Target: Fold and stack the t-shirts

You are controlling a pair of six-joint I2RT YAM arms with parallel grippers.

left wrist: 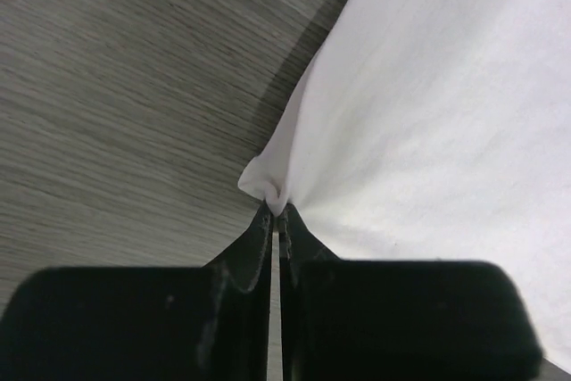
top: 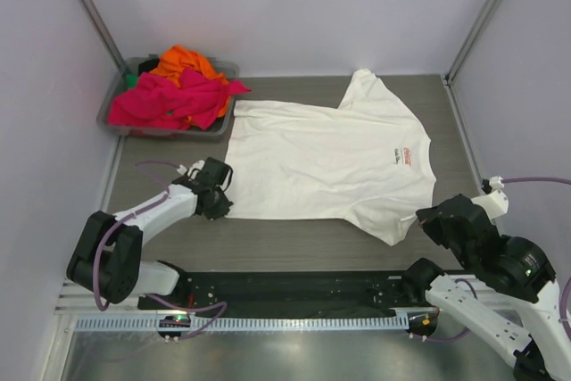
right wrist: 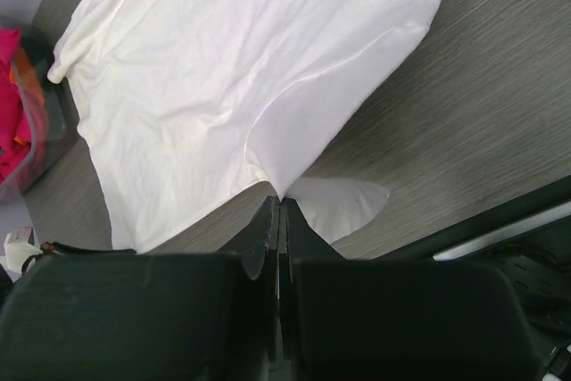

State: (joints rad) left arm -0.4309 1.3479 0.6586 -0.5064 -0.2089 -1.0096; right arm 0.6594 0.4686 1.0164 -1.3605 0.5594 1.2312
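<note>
Left claw [left wrist: 275,211] pinches cream t-shirt [top: 321,162] hem corner | right claw [right wrist: 278,202] pinches sleeve

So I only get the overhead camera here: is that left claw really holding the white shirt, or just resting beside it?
Observer: Holding it. Its wrist camera shows the left gripper shut on a pinched corner of the cream-white t-shirt.
Operator: And the right one?
Observer: The right gripper is shut on the cloth too, and the cloth gathers to a point at its tips.
Operator: Is that left corner off the table?
Observer: It looks slightly raised. The edge beside it casts a dark shadow on the table.
</note>
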